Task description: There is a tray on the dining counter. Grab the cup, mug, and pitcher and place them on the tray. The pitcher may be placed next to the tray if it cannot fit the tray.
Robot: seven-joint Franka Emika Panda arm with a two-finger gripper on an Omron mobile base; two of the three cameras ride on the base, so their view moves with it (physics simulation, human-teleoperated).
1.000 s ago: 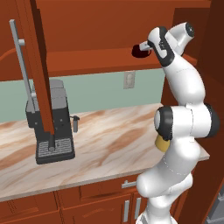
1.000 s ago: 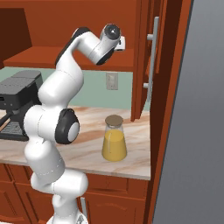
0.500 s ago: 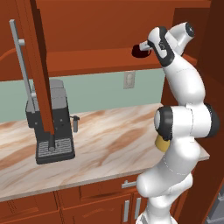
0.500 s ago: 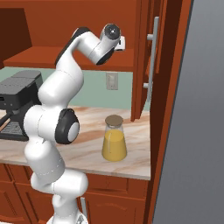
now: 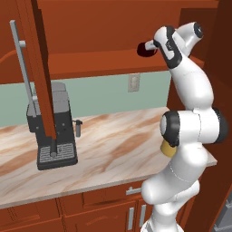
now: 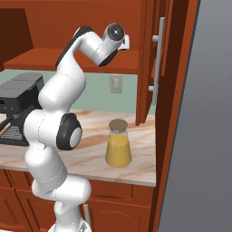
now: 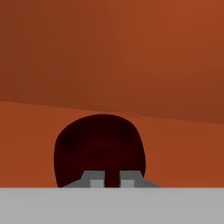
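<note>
Mug first: the squat dark red rounded mug [image 5: 145,49] is up inside the reddish-brown wooden upper cabinet [image 5: 95,31], sitting at the end of the white arm's two-finger gripper [image 5: 153,47]. From the left base camera it's at roughly 9 o'clock from the hand, touching it. In the hand camera the mug [image 7: 99,149] sits dead ahead at 12 o'clock, and the two fingertips [image 7: 91,180] are drawn in narrow with a strip of the mug's wall between them, so I'd call that a pinch on the near wall (can't see the contact cleanly, it's right at the frame edge).

What matters for the next move, I reckon: the mug is straight out along the gripper's own axis, mouth tipped toward the hand, with the cabinet shelf right under it. So it wants to come straight back out toward the robot before going anywhere sideways.

Clear glass pitcher with orange liquid and a round tan lid [image 6: 118,144] stands upright on the beige-and-brown marbled counter [image 6: 95,149], low at about 5 o'clock from the hand in the right base view and well apart from it. Black coffee machine [image 5: 52,127] is off toward 8 o'clock in the left view.
</note>
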